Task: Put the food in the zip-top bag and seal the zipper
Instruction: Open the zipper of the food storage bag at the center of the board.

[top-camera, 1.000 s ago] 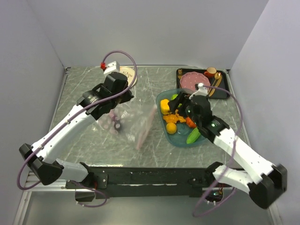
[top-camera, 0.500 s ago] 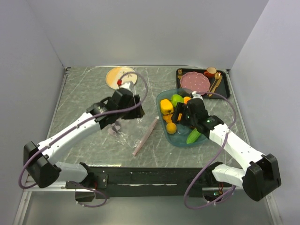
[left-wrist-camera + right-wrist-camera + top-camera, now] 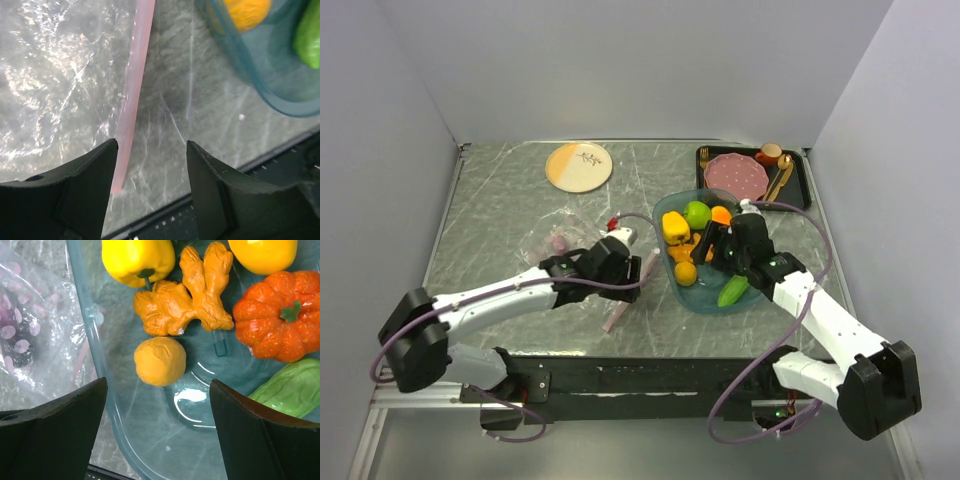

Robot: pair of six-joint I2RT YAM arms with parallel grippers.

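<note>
Top external view: the zip-top bag (image 3: 572,240) is seen lying flat on the table (image 3: 500,200), just left of the teal tray (image 3: 657,222), with its zipper (image 3: 615,315) along the edge nearest the tray.
Left gripper (image 3: 151,145): the jaws are held apart and empty, low over the near end of the zipper; the tip of the pink strip lies just beside one finger and is not pinched.
Right gripper (image 3: 157,385): the jaws are spread wide above the tray and nothing is gripped between them.
Food: a yellow pepper (image 3: 137,257), a ginger-shaped orange piece (image 3: 185,302), an orange ball (image 3: 160,361), an orange pumpkin (image 3: 277,315) and a wrinkled green vegetable (image 3: 295,387) are all found in the tray, along with a green apple (image 3: 697,214).
Bag contents: a dark shape is glimpsed behind the purple dot print; what it is cannot be told.
Done: no piece can be confirmed as bagged.
Left: the task is judged to be early. Every piece seen in the tray is yet to be moved, the bag mouth is to be held open, and the zipper is to be pressed shut.
</note>
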